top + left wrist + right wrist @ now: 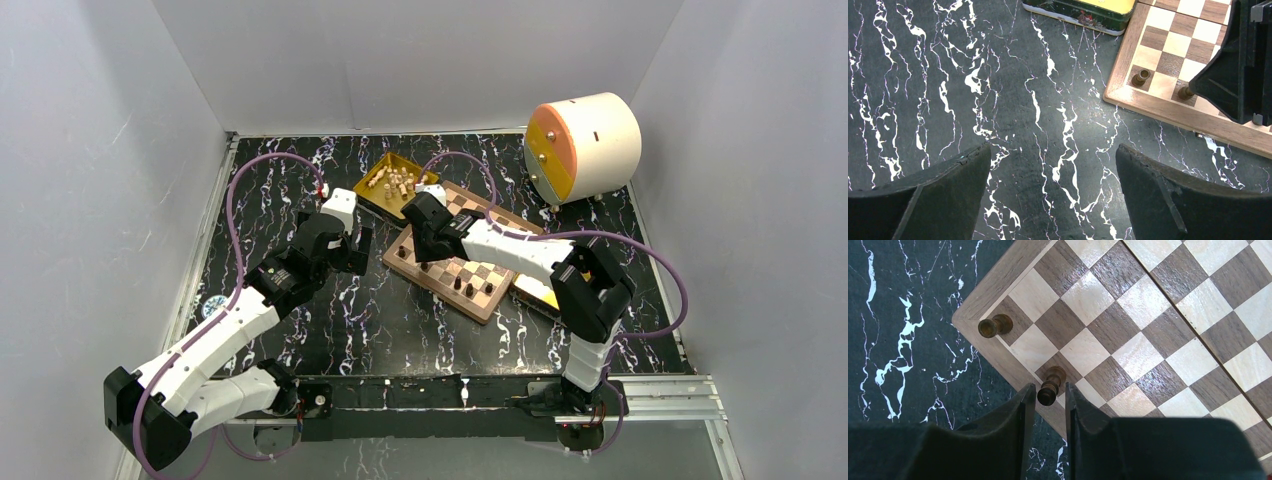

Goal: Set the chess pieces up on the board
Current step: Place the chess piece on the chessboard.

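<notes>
The board [478, 306] lies at mid-table, with a few dark pieces [470, 287] standing along its near edge. In the right wrist view my right gripper [1049, 388] straddles the head of a dark piece [1053, 380] that stands on a dark square of the board's [1148, 305] edge row; a thin gap shows on each side. Another dark piece [993, 326] stands on the corner square. My left gripper [1052, 148] is wide open and empty over the black marbled mat, left of the board's corner [1128, 95]. Pale pieces [395, 182] lie in a gold tray [378, 200].
A round white and orange drawer unit [585, 145] stands at the back right. A second gold tray [540, 292] sits at the board's right side. The tray's green side [1083, 15] and my right gripper's black fingers [1238, 70] show in the left wrist view.
</notes>
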